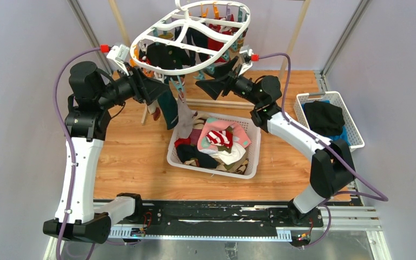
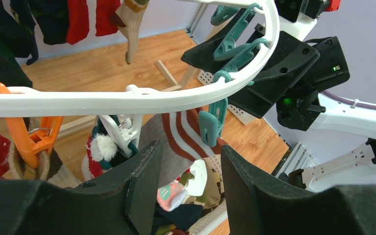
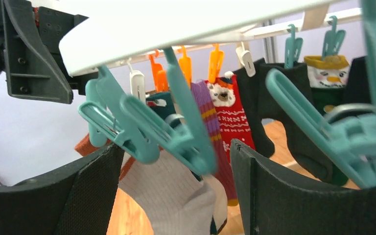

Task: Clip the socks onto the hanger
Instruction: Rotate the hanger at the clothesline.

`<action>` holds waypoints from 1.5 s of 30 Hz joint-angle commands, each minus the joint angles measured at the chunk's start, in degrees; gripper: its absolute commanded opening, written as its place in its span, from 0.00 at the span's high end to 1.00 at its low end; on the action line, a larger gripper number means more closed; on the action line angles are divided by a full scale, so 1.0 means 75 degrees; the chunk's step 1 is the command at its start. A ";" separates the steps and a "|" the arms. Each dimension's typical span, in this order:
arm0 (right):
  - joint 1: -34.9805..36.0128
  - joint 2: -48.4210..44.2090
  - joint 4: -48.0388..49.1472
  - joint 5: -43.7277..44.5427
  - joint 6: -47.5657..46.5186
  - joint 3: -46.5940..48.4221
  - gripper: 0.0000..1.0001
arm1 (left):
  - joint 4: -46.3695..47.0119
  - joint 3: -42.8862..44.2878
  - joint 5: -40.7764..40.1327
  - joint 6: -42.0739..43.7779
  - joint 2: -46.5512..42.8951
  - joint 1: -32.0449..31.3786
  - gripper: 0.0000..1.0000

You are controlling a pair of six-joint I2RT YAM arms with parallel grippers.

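Note:
The white oval hanger (image 1: 190,33) hangs at the back with several socks clipped under it. A grey sock with a red-white striped cuff (image 1: 184,116) hangs from a teal clothespin (image 2: 210,125) on the near rim (image 2: 127,100). My left gripper (image 1: 157,91) is open just left of it; in the left wrist view the gripper (image 2: 188,164) frames the striped cuff (image 2: 183,134) without touching it. My right gripper (image 1: 208,86) is open on the other side; in the right wrist view the gripper (image 3: 176,164) has the teal clothespin (image 3: 176,132) and the grey sock (image 3: 176,196) beyond its fingertips.
A white slotted basket (image 1: 252,162) full of loose socks sits on the wooden table below the hanger. A second white basket (image 1: 352,116) with black and blue clothes stands at the right. Wooden poles (image 1: 120,24) rise behind the hanger. Orange clothespins (image 2: 27,139) dangle at the left.

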 commanded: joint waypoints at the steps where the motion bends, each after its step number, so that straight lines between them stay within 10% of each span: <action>1: -0.0067 0.0426 0.0972 -0.0824 0.0663 0.0505 0.22 | -0.0052 0.0047 0.0090 0.0106 -0.0168 -0.0030 0.48; 10: -0.0067 0.0801 0.1951 -0.1058 0.1268 0.0651 0.22 | -0.0100 0.0023 0.0136 0.0170 -0.0200 -0.0030 0.48; 28: -0.0024 0.0863 0.2823 -0.1539 0.1983 0.0692 0.74 | -0.0149 0.0091 0.0123 0.0213 -0.0244 -0.0033 0.48; 37: 0.0676 0.0121 0.0945 -0.0695 0.0037 0.0494 1.00 | -0.0329 0.0266 0.0158 0.0145 -0.0315 -0.0029 0.48; 45: 0.1441 -0.0157 -0.0113 0.0493 -0.1161 0.0487 1.00 | -0.0510 0.0351 0.0016 0.0140 -0.0401 -0.0019 0.45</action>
